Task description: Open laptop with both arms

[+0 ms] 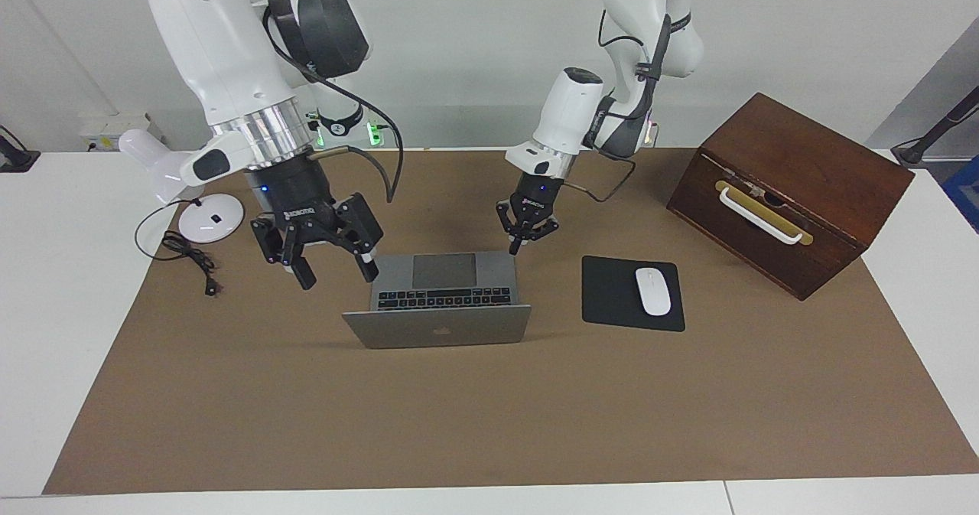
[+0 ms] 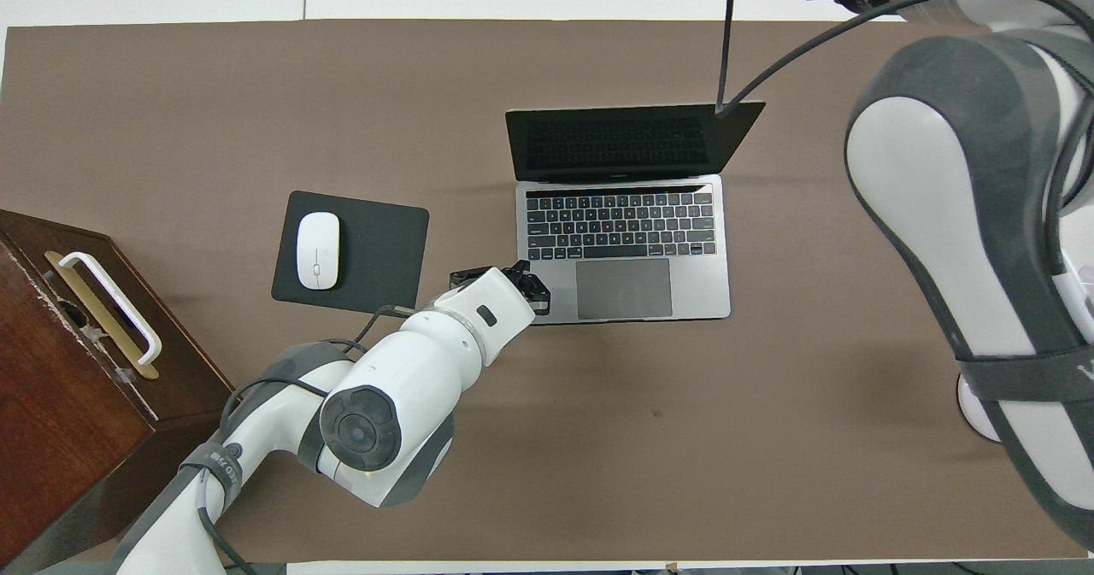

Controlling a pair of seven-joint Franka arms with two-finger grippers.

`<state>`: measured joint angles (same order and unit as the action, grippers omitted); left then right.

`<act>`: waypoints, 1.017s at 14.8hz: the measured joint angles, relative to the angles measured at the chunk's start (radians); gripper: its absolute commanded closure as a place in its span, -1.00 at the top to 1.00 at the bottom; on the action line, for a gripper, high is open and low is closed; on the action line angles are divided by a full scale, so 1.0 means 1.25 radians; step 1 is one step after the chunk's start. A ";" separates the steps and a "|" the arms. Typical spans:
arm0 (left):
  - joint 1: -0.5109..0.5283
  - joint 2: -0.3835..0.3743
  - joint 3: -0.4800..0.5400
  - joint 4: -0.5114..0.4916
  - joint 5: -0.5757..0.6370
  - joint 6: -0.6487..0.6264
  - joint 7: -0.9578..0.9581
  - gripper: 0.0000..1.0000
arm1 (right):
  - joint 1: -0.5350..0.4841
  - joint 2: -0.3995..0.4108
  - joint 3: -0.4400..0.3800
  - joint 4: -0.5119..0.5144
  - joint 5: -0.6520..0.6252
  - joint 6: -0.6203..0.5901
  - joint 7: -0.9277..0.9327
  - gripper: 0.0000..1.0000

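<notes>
Fingers [image 1: 517,249] of the left gripper [image 1: 526,233] are pressed together, tips down at the corner of the laptop [image 1: 443,289] base nearest the robots, toward the left arm's end. Right gripper [image 1: 334,259] hangs with fingers spread apart, above the brown mat [image 1: 306,408] beside the laptop. Lid raised, it sits mid-surface, next to a black mouse pad [image 1: 612,293] carrying a white mouse [image 1: 652,291].

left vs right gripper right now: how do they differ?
The left gripper is shut, fingertips together; the right gripper is open, fingers spread. The left gripper sits low at the corner of the laptop base beside the trackpad; the right gripper hangs higher, over the mat beside the laptop. Both are black claws pointing down.
</notes>
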<state>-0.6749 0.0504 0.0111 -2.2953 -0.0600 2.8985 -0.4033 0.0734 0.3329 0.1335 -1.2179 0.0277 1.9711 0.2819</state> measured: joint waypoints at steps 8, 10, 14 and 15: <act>0.066 -0.075 0.003 0.018 0.000 -0.250 0.066 -1.00 | -0.060 -0.047 0.000 0.001 -0.206 -0.223 -0.296 1.00; 0.093 -0.096 0.003 0.046 0.000 -0.337 0.107 -1.00 | -0.091 -0.055 0.000 -0.005 -0.227 -0.243 -0.362 1.00; 0.126 -0.119 0.004 0.123 0.000 -0.489 0.155 -1.00 | -0.160 -0.102 0.000 -0.068 -0.166 -0.308 -0.337 1.00; 0.136 -0.123 0.004 0.135 0.001 -0.516 0.176 -1.00 | -0.181 -0.129 0.001 -0.112 -0.117 -0.303 -0.308 1.00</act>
<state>-0.5046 -0.1033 0.0161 -2.1271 -0.0593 2.2539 -0.1836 -0.1526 0.1722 0.1342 -1.3575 -0.1183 1.5926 -0.1028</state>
